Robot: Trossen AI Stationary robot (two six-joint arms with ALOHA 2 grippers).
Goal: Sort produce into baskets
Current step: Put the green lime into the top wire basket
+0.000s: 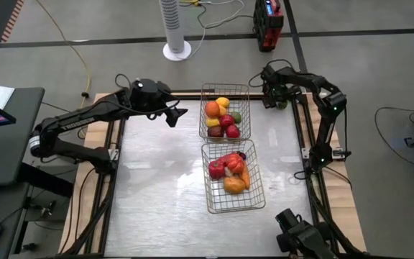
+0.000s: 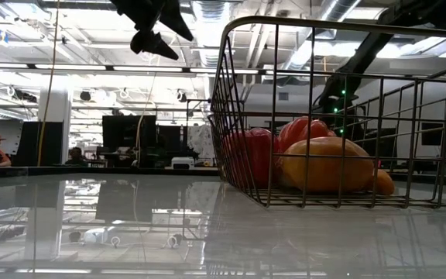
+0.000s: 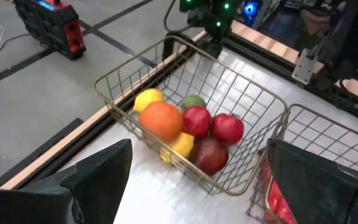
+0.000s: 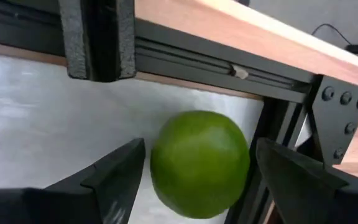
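Observation:
A green lime (image 4: 199, 163) lies on the table in its far right corner (image 1: 282, 105), close to the black frame rail (image 4: 191, 59). My right gripper (image 4: 201, 180) is open, with one finger on either side of the lime and a narrow gap at each. My left gripper (image 1: 175, 114) is open and empty, raised above the table left of the far basket (image 1: 207, 108). That basket holds an orange (image 3: 161, 119), lemons, red apples and a lime. The near basket (image 1: 210, 201) holds red tomatoes and peppers (image 2: 254, 155) and orange produce (image 2: 327, 164).
The two wire baskets stand end to end at the table's middle. Bare table (image 1: 157, 187) lies to their left and at the near right. Black frame rails edge the table. A white fan base (image 1: 177, 49) and a red-black device (image 1: 268, 25) stand on the floor beyond the far edge.

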